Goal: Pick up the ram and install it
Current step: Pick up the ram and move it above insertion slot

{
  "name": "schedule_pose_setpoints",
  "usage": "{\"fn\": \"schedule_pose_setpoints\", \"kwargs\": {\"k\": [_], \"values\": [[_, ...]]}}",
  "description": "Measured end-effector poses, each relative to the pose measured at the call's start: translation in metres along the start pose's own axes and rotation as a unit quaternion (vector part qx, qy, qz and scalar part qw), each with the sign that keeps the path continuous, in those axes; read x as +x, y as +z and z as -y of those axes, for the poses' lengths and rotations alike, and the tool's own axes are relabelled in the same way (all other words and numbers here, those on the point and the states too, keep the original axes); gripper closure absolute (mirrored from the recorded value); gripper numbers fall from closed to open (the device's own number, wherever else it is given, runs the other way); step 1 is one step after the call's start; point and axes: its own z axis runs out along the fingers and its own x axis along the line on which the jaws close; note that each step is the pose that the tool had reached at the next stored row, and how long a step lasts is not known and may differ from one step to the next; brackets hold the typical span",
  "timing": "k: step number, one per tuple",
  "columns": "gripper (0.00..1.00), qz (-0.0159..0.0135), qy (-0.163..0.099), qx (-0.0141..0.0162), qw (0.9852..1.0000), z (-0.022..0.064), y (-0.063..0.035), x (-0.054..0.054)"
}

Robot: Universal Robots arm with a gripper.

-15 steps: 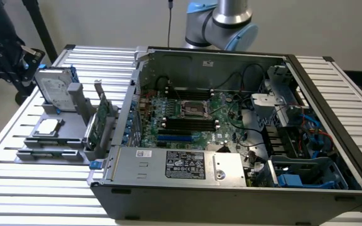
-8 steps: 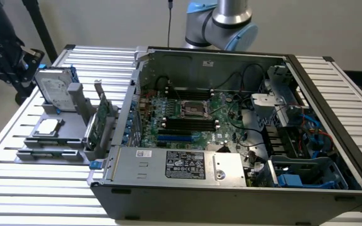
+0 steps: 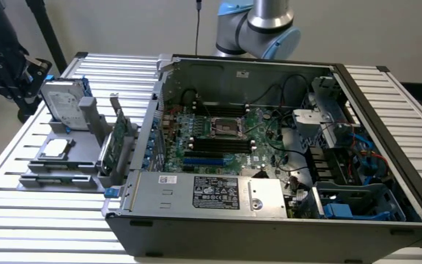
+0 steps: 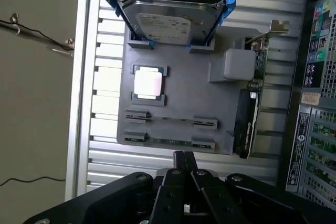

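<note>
Matte black gripper, fingers pressed together and empty, just short of thin green ram slotted edge-on in grey moulded holder.

Open computer case, hard drive, perhaps processor

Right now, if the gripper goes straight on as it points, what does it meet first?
Likely the ram in the nearest slot of the gray holder, just ahead of the shut gripper. Depth is unclear; it could meet the holder's edge instead.
</note>
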Motion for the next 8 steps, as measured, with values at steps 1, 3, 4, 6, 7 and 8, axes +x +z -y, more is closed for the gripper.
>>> {"fn": "schedule_pose_setpoints", "kwargs": {"k": [1,3,4,6,7,8], "values": [[0.89,0.0001,0.000,0.0000,1.0000,0.0000,0.0001,0.0000],[0.89,0.0000,0.000,0.0000,1.0000,0.0000,0.0000,0.0000],[0.89,0.0000,0.000,0.0000,1.0000,0.0000,0.0001,0.0000],[0.89,0.0001,0.000,0.0000,1.0000,0.0000,0.0001,0.0000],[0.89,0.0000,0.000,0.0000,1.0000,0.0000,0.0000,0.0000],[0.89,0.0001,0.000,0.0000,1.0000,0.0000,0.0001,0.0000]]}}
